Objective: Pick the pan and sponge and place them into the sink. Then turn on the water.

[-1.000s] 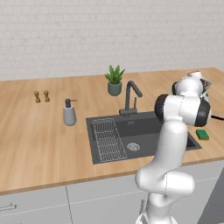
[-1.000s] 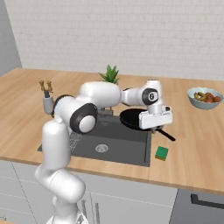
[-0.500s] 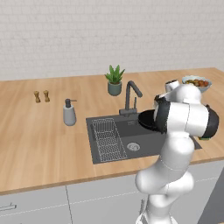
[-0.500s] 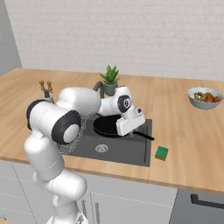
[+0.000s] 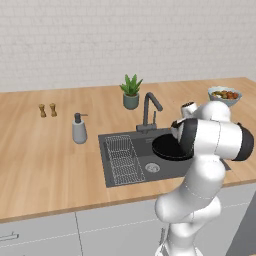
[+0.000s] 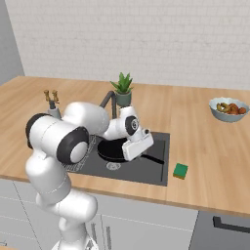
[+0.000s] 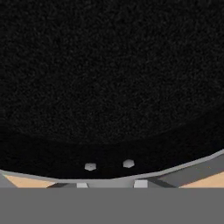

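Now the arm has swung left from the counter beside the basin, carrying the pan [image 5: 169, 146] with it, and the black disc that a second ago hung near the sink's right edge sits above the right half of the sink [image 5: 111, 172]. From the right side I can see the gripper [image 6: 138, 146] clamped tight on the pan [image 6: 111, 150] where the handle joins the rim, with the handle poking out toward the sink's [image 6: 165, 171] right wall. Looking along the hand, the pan's [image 7: 112, 78] black floor is right in front, two small rivets at its near edge, and the jaws are drawn in close on it. Whether the pan is already resting on the basin floor or hanging just above it I cannot tell; it looks low, inside the walls, clear of the wire rack [image 5: 122, 160] and beside the drain [image 5: 152, 167]. So the first carry is, I'd say, nearly finished: what remains is to set it down and let go. The sponge [image 6: 180, 171] lies where it was, green, on the counter just beside the sink's right front corner, untouched. No stream comes from the faucet [image 5: 148, 107], so the water is not on yet. The bowl of food [image 6: 228, 108] stands well apart at the right and plays no part.
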{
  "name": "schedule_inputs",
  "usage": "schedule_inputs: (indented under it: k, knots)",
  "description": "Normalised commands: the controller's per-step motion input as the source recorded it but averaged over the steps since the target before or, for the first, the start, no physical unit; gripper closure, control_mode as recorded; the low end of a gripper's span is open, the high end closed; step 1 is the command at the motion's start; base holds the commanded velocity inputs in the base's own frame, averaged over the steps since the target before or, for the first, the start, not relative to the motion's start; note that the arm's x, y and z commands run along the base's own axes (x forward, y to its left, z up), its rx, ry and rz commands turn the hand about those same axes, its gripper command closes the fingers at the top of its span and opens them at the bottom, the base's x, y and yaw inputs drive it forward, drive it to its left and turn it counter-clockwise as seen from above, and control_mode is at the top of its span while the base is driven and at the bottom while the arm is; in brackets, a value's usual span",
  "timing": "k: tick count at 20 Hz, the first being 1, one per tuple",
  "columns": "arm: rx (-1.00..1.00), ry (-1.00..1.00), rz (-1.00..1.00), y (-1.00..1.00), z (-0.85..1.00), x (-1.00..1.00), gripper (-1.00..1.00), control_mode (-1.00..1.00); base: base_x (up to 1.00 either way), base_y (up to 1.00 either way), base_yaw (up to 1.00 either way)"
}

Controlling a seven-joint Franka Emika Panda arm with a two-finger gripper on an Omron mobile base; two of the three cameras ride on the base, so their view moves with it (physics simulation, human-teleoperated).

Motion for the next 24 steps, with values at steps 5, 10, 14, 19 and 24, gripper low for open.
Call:
schedule_inputs:
  k: [5,10,14,19,24]
  knots:
    - [0.11,0.0,0.0,0.18,-0.42,0.21,1.0,-1.0,0.0,0.0,0.0]
    - [0.12,0.01,0.0,0.25,-0.43,0.19,1.0,-1.0,0.0,0.0,0.0]
    - [0.09,0.0,0.0,0.27,-0.57,0.13,1.0,-1.0,0.0,0.0,0.0]
    - [0.11,-0.03,0.0,0.05,-0.56,0.13,1.0,-1.0,0.0,0.0,0.0]
    - [0.13,-0.06,0.0,0.0,-0.52,0.11,1.0,-1.0,0.0,0.0,0.0]
